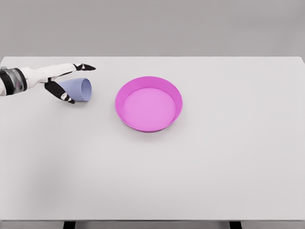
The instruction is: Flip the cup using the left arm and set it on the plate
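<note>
A pale blue cup lies on its side on the white table, its open mouth facing right toward the plate. My left hand reaches in from the left edge and brackets the cup: the fingers stretch out above its far side and the thumb sits against its near side. The fingers look spread, not closed round the cup. The magenta plate with a raised rim stands to the right of the cup, a short gap between them. Nothing lies in the plate.
The table's far edge runs just behind the hand. Two dark table legs show at the bottom edge.
</note>
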You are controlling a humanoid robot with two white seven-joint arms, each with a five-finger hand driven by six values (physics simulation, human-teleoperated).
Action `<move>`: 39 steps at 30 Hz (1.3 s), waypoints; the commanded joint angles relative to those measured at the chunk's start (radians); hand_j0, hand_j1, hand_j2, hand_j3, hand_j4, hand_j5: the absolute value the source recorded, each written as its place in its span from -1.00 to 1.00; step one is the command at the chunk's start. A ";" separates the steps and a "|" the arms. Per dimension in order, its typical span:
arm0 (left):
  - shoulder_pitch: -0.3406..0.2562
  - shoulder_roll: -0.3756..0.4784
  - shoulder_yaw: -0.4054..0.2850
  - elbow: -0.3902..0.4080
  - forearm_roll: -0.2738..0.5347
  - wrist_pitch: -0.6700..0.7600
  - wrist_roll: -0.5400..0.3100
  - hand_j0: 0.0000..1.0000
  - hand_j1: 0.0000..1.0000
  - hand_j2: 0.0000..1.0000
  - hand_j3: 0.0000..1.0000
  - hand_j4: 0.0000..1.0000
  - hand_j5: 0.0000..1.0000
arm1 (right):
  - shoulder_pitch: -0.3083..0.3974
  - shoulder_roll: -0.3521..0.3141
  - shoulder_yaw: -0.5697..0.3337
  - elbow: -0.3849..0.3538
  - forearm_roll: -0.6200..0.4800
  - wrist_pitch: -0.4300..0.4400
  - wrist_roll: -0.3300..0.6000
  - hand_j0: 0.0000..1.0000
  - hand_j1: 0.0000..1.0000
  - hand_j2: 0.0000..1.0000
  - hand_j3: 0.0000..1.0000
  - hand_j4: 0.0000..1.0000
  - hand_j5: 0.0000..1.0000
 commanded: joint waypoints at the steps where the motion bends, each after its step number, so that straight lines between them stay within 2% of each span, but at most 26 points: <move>1: -0.002 -0.018 -0.018 0.034 0.001 -0.001 0.002 1.00 1.00 1.00 1.00 1.00 1.00 | 0.000 0.000 0.000 -0.001 0.000 0.000 0.000 1.00 1.00 1.00 1.00 1.00 1.00; 15: -0.003 -0.029 -0.021 0.048 0.001 0.002 0.004 1.00 1.00 1.00 1.00 1.00 1.00 | 0.000 0.000 0.000 -0.001 0.000 0.000 0.000 1.00 1.00 1.00 1.00 1.00 1.00; 26: -0.014 -0.091 -0.024 0.158 -0.026 0.011 -0.004 1.00 1.00 1.00 1.00 1.00 1.00 | 0.000 0.000 0.000 -0.001 0.000 0.000 0.000 1.00 1.00 1.00 1.00 1.00 1.00; 28: -0.017 -0.093 -0.052 0.171 -0.026 0.013 -0.004 1.00 1.00 1.00 1.00 1.00 1.00 | 0.000 0.000 0.000 -0.001 0.000 0.000 0.000 1.00 1.00 1.00 1.00 1.00 1.00; 32: -0.017 -0.093 -0.053 0.172 -0.027 0.016 -0.004 1.00 1.00 1.00 1.00 1.00 1.00 | 0.000 0.000 0.001 -0.001 0.000 0.000 0.000 1.00 1.00 1.00 1.00 1.00 1.00; 33: -0.017 -0.094 -0.058 0.172 -0.029 0.019 -0.002 0.96 0.96 0.96 0.96 0.96 0.96 | 0.000 0.000 0.001 0.001 0.000 0.000 0.000 1.00 1.00 1.00 1.00 1.00 1.00; 35: -0.017 -0.093 -0.056 0.171 -0.027 0.018 0.004 0.47 0.47 0.47 0.47 0.47 0.47 | 0.000 0.000 0.000 -0.001 0.000 0.000 0.000 1.00 1.00 1.00 1.00 1.00 1.00; 36: -0.017 -0.093 -0.056 0.171 -0.022 0.018 0.004 0.30 0.30 0.30 0.30 0.30 0.30 | 0.000 0.000 0.000 0.001 0.000 0.000 0.000 1.00 1.00 1.00 1.00 1.00 1.00; 38: -0.017 -0.093 -0.055 0.171 -0.015 0.016 0.004 0.16 0.16 0.16 0.16 0.16 0.16 | 0.000 0.000 0.000 0.001 0.000 0.000 0.000 1.00 1.00 1.00 1.00 1.00 1.00; 39: -0.017 -0.093 -0.055 0.169 -0.009 0.016 0.004 0.15 0.15 0.15 0.15 0.15 0.15 | 0.000 0.000 0.000 0.001 0.000 0.000 0.000 1.00 1.00 1.00 1.00 1.00 1.00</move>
